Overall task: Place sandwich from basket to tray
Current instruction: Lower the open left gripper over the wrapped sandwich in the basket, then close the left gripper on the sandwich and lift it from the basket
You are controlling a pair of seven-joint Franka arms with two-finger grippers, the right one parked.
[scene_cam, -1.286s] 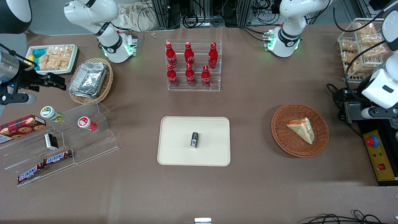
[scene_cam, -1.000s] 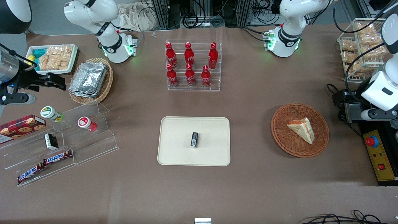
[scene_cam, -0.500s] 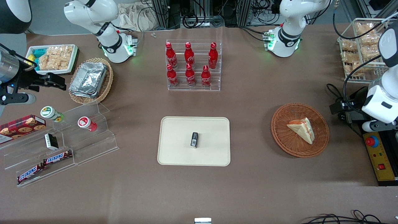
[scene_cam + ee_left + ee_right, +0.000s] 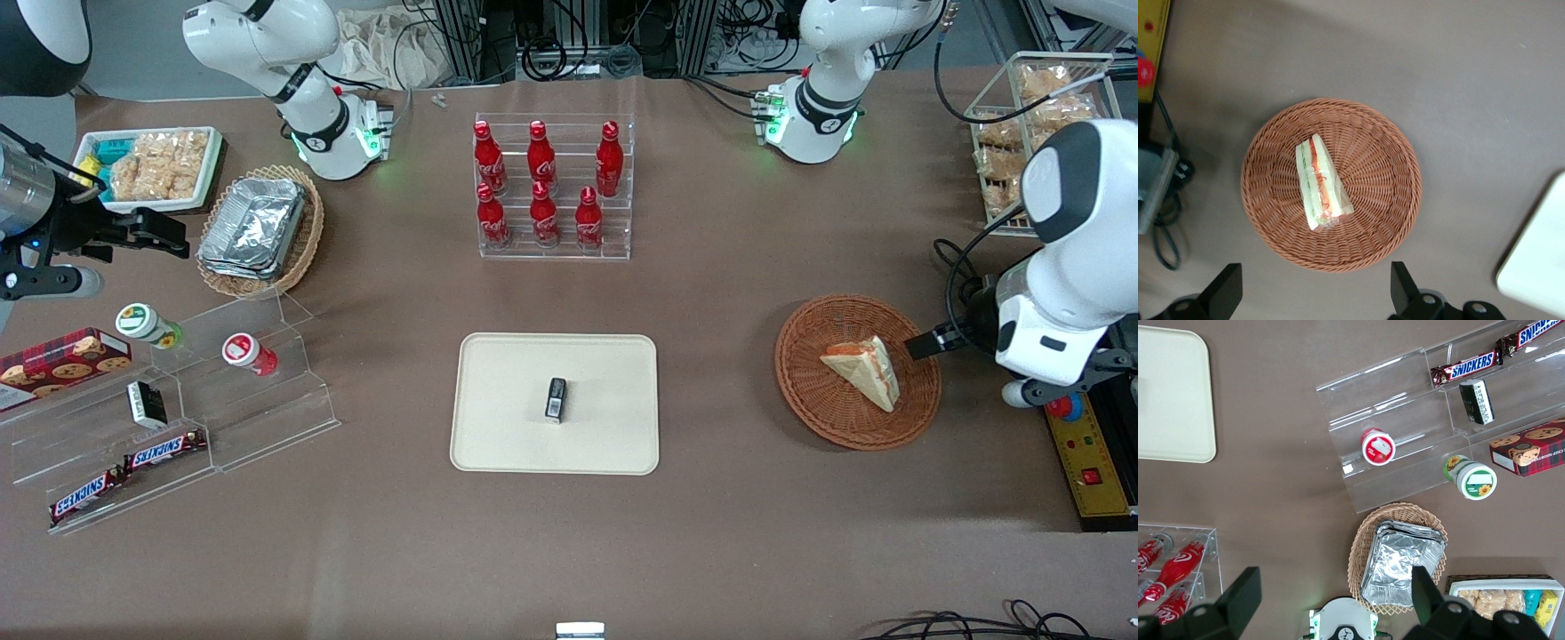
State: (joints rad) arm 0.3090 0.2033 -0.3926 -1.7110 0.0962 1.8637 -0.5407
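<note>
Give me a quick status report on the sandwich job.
Gripper open, above the basket rim. Sandwich lies in basket, untouched. Small dark packet sits mid-tray.

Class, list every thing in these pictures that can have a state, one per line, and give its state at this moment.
sandwich: lying in the basket, not gripped.
basket: upright on the table, holding the sandwich.
tray: flat on the table, holding only a small dark item.
gripper: open, above the basket's edge, apart from the sandwich.
red bottles: standing upright in the clear rack, caps on.
</note>
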